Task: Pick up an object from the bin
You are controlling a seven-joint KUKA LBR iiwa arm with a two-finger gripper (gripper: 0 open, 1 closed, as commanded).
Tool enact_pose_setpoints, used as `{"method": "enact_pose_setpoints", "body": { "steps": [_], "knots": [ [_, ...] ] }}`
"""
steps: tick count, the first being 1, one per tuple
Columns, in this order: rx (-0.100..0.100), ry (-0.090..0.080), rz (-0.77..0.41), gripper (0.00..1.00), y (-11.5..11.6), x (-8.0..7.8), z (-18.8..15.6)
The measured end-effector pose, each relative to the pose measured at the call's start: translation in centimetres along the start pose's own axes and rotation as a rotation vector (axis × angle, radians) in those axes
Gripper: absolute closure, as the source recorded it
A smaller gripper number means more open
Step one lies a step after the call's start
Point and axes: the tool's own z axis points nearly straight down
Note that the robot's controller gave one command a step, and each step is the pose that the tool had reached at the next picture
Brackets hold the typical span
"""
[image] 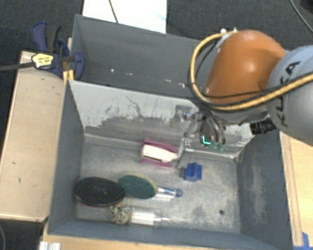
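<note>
My gripper [189, 144] hangs below the arm's orange cover, over the back middle of the bin floor. Just left of it, close to touching, lies a pink and white flat block [159, 153]. A small blue block [193, 172] sits right below the gripper on the bin floor. I see nothing held in the gripper.
Toward the front left lie a dark green round brush with a clear handle [140, 187], a black oval disc [99, 192] and a speckled brush with a clear handle [133, 216]. The right half of the floor is bare grey metal.
</note>
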Motion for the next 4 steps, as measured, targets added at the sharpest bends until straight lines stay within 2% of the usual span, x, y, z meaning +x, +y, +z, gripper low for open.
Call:
{"method": "enact_pose_setpoints", "body": {
  "steps": [1,2,3,4],
  "knots": [
    [0.001,-0.002,-0.258,0.0,-2.6,5.0,4.4],
    [-0.003,-0.003,-0.304,0.0,5.7,7.3,6.9],
    [0.0,0.001,-0.32,0.0,6.3,5.4,14.8],
    [0.0,-0.005,-0.315,1.0,6.3,5.3,14.5]
  ]
}}
